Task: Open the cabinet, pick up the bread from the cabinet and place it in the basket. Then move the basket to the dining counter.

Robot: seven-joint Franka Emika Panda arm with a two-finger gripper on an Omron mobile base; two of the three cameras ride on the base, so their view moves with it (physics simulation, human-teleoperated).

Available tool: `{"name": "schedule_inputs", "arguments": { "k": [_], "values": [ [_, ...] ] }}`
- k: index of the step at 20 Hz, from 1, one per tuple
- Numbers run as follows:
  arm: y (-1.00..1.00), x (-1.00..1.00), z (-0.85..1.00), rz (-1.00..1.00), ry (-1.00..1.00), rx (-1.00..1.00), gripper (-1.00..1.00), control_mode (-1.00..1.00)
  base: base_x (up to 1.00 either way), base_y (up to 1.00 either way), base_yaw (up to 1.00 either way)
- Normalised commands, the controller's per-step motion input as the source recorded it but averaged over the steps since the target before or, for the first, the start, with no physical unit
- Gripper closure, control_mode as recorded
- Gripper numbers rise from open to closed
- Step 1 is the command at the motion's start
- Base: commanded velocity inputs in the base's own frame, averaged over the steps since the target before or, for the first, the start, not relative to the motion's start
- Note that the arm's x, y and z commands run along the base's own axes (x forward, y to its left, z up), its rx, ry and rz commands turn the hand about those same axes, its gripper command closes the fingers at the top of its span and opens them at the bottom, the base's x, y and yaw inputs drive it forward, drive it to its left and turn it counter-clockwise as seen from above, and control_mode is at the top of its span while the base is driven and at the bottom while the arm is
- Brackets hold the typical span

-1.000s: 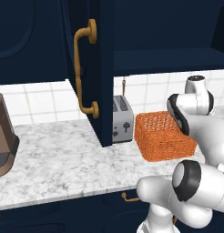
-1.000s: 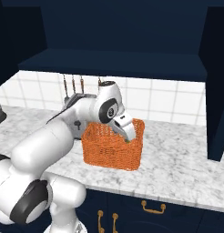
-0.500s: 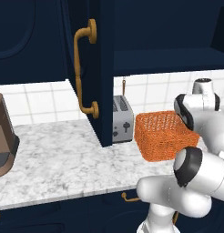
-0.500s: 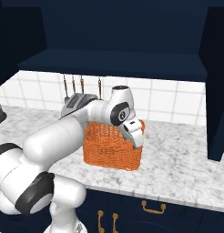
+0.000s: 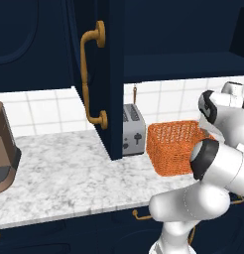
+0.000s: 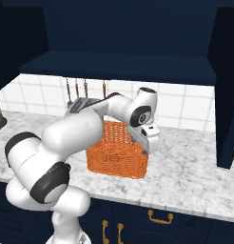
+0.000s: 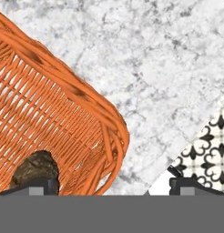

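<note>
The orange basket [image 5: 176,147] sits on the marble worktop [image 5: 69,173] just right of the toaster [image 5: 133,129], below the open cabinet [image 6: 128,43]. The bread [image 7: 35,169] lies inside it, at the bottom. The gripper [image 7: 113,184] hangs over the basket's right rim, its fingers spread wide, one inside the basket and one outside.

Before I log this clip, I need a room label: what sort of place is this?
A home kitchen, apparently: a silver toaster on a marble worktop, white tiled backsplash, and navy wall cabinet with brass handles above.
</note>
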Motion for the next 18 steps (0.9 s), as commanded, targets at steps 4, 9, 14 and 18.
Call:
{"name": "schedule_inputs", "arguments": {
  "k": [4, 9, 14, 18],
  "values": [
    [0.04, 0.14, -0.34, 0.06, -0.01, 0.05, -1.00, -1.00, 0.00, 0.00, 0.00],
    [0.00, 0.17, -0.43, 0.01, -0.02, 0.00, -1.00, -1.00, 0.00, 0.00, 0.00],
    [0.00, 0.03, -0.59, 0.01, 0.00, -0.01, -1.00, -1.00, 0.00, 0.00, 0.00],
    [0.14, 0.09, -0.65, 0.03, 0.00, -0.04, -1.00, -1.00, 0.00, 0.00, 0.00]
  ]
}}
